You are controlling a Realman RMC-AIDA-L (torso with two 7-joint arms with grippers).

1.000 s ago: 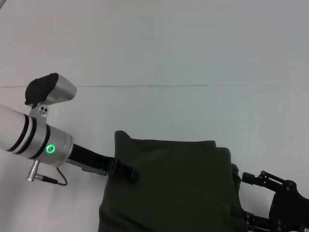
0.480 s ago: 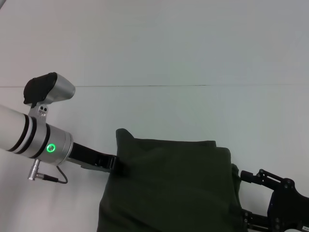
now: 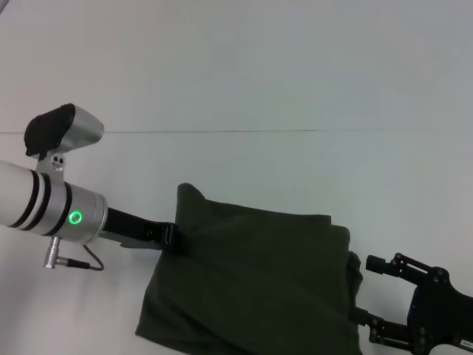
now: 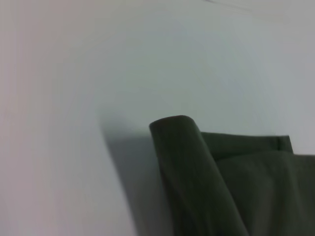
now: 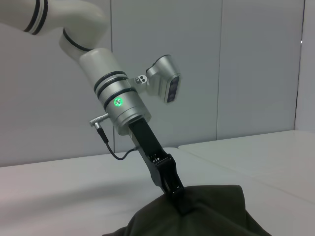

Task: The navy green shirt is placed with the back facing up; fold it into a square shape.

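On table [image 3: 259, 89], folded navy green shirt [image 3: 259, 288]; left gripper [image 3: 176, 240] pinching its left edge, right gripper [image 3: 369, 292] spread wide beside its right edge.

Soft, even light is falling on the white table [image 3: 244, 81]. The shirt [image 4: 231, 182] is casting a faint grey shadow. The left wrist view is looking blurry up close.

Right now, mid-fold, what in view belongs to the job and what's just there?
Part of the job:
- the shirt, dark green, already folded over on itself
- the left gripper, at the shirt's left edge, fingers buried in the cloth
- the right gripper, at the shirt's right edge

Just there:
- the table, white, with a thin seam line across it; nothing else lies on it in view
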